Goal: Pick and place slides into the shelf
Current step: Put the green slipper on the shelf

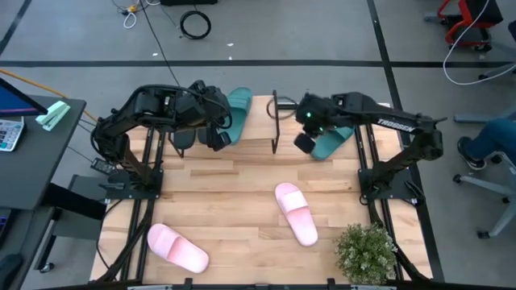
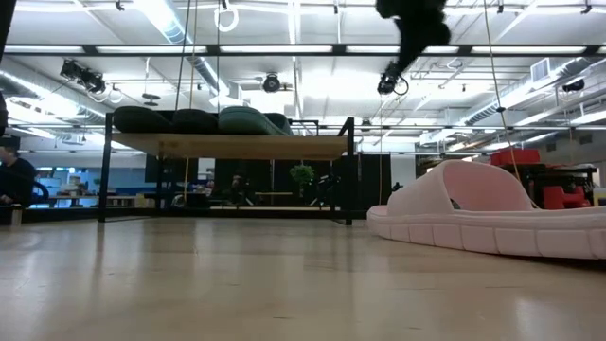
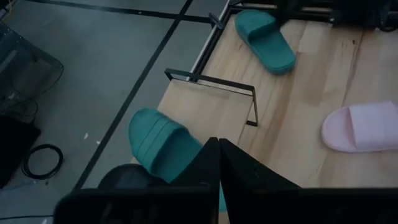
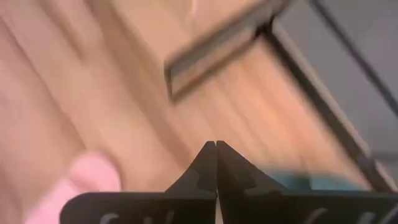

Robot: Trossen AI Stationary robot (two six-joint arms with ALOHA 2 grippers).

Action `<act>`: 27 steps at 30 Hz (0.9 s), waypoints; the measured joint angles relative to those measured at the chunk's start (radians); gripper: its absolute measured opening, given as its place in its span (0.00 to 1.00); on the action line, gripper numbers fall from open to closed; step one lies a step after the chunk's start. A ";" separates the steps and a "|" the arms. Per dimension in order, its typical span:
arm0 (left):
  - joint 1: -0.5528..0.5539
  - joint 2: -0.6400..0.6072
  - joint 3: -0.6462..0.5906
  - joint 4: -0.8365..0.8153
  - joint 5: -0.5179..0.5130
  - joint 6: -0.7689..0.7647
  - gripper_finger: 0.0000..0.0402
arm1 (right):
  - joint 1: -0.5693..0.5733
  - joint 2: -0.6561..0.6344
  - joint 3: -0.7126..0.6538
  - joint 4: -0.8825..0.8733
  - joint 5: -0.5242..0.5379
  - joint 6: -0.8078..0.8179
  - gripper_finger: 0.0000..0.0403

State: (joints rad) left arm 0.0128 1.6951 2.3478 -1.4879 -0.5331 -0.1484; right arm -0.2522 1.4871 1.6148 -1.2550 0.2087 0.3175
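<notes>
The shelf (image 1: pixel 260 129) stands at the table's far edge. On its plank top (image 2: pixel 227 144) lie two dark slides (image 2: pixel 142 118) (image 2: pixel 194 120) and a teal slide (image 3: pixel 161 146). My left gripper (image 3: pixel 217 146) hangs shut above that teal slide, clear of the shelf. A second teal slide (image 1: pixel 332 143) lies on the table just right of the shelf. My right gripper (image 1: pixel 306 142) is shut beside it, up in the air, with nothing between its fingers. Two pink slides (image 1: pixel 296 211) (image 1: pixel 177 248) rest sole down on the table's near half.
A potted plant (image 1: pixel 367 251) stands at the table's near right corner. The shelf's black wire frame (image 3: pixel 211 87) rises at its right end. Bare tabletop (image 1: pixel 234 193) lies between the shelf and the pink slides.
</notes>
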 joint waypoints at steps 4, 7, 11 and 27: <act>0.000 0.000 0.000 0.000 0.000 -0.003 0.05 | 0.035 -0.001 -0.064 -0.094 -0.067 -0.012 0.00; 0.000 0.000 0.000 0.000 0.000 -0.012 0.06 | 0.034 0.005 -0.132 -0.091 -0.122 -0.120 0.01; 0.000 0.000 0.000 0.000 0.000 -0.024 0.05 | 0.004 0.008 -0.224 -0.036 -0.075 -0.176 0.02; 0.000 0.000 0.000 -0.006 0.000 -0.023 0.06 | -0.022 0.008 -0.519 -0.007 0.282 -0.016 0.28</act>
State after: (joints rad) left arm 0.0128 1.6951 2.3478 -1.4939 -0.5331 -0.1715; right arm -0.2745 1.4956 1.0953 -1.2619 0.4908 0.3010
